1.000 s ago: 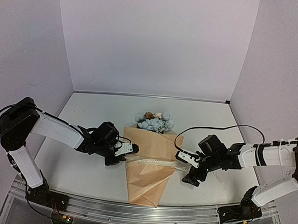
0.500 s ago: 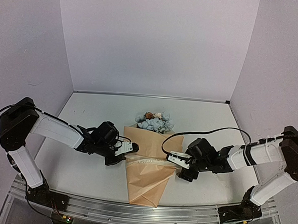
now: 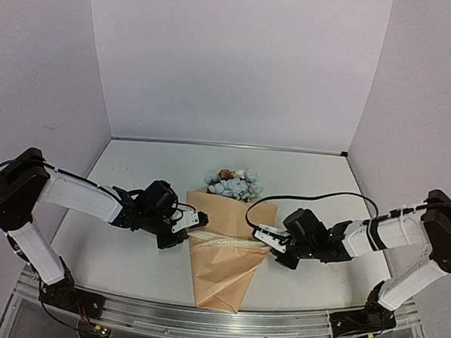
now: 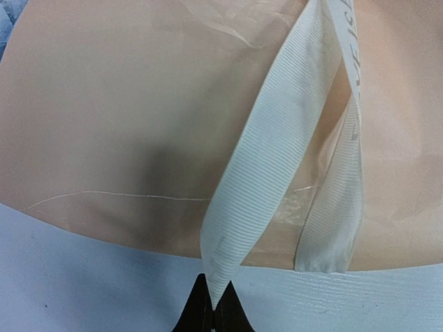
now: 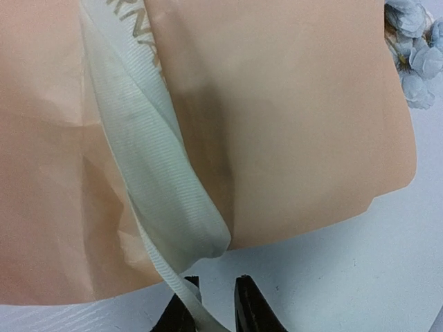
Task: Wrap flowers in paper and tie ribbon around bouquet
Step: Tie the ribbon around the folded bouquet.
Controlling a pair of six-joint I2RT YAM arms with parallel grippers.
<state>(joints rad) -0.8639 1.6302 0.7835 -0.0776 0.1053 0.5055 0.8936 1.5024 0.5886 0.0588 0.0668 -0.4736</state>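
Observation:
The bouquet lies in the middle of the table, a tan paper (image 3: 222, 263) cone with the flowers (image 3: 233, 184) showing at its far end. The cream ribbon (image 3: 225, 243) crosses the cone. At the cone's left edge my left gripper (image 3: 198, 221) is shut on a ribbon (image 4: 270, 173) strand, pinched at the gripper's (image 4: 214, 306) tips. My right gripper (image 3: 263, 236) is at the right edge. In its wrist view the ribbon (image 5: 149, 159) runs down between the right gripper's (image 5: 216, 282) narrowly parted jaws, against the left finger (image 5: 176, 315), with a gap to the other.
The white table (image 3: 122, 258) is boxed in by pale walls on the left, back and right. A black cable (image 3: 315, 195) loops above the right arm. A metal rail (image 3: 202, 319) runs along the near edge.
My right gripper has slid left to the cone's right edge and its jaws have narrowed around the ribbon. My left gripper has closed fully on its ribbon strand.

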